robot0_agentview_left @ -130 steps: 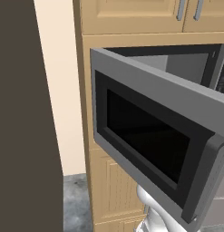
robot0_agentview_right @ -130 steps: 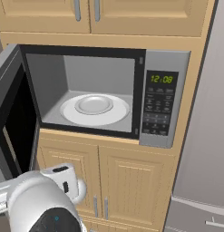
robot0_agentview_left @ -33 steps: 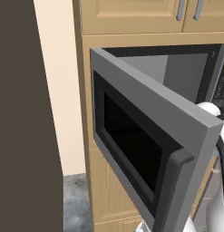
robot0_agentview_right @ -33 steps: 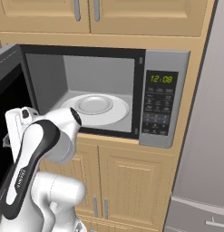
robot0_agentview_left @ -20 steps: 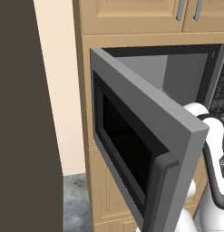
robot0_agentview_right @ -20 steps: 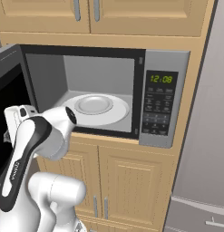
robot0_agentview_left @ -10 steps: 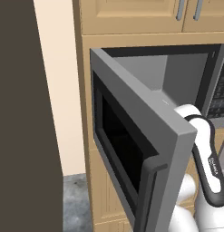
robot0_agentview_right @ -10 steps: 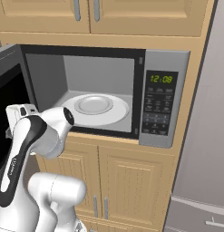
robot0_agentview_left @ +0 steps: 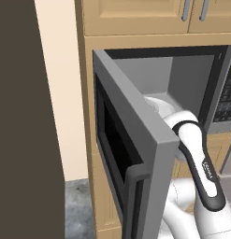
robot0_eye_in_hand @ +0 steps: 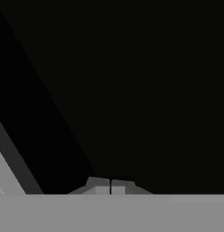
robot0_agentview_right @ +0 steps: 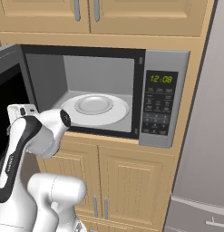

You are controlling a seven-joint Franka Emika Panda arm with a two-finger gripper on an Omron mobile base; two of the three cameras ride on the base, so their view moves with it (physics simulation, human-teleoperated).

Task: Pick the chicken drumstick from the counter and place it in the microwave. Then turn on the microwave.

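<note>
One microwave (robot0_agentview_right: 145, 90) is built into light wooden cabinetry, and its single door (robot0_agentview_left: 135, 154) stands swung out to the left, partly open. Inside the grey cavity sits one white round turntable (robot0_agentview_right: 96, 108), with a smaller round plate on it; the chicken drumstick cannot be made out in any of the three views, so its position cannot be told. To the right of the cavity is one dark keypad panel (robot0_agentview_right: 159, 108) with a green clock display above the keys. Two upper cabinet doors with two metal handles (robot0_agentview_right: 86, 10) sit over the oven, and two lower cabinet doors (robot0_agentview_right: 118, 186) sit beneath it. One white arm (robot0_agentview_right: 29, 140) reaches toward the inner face of the door. In the hand view the gripper (robot0_eye_in_hand: 110, 186) faces the black window with its two fingertips pressed together, pinching nothing.
</note>
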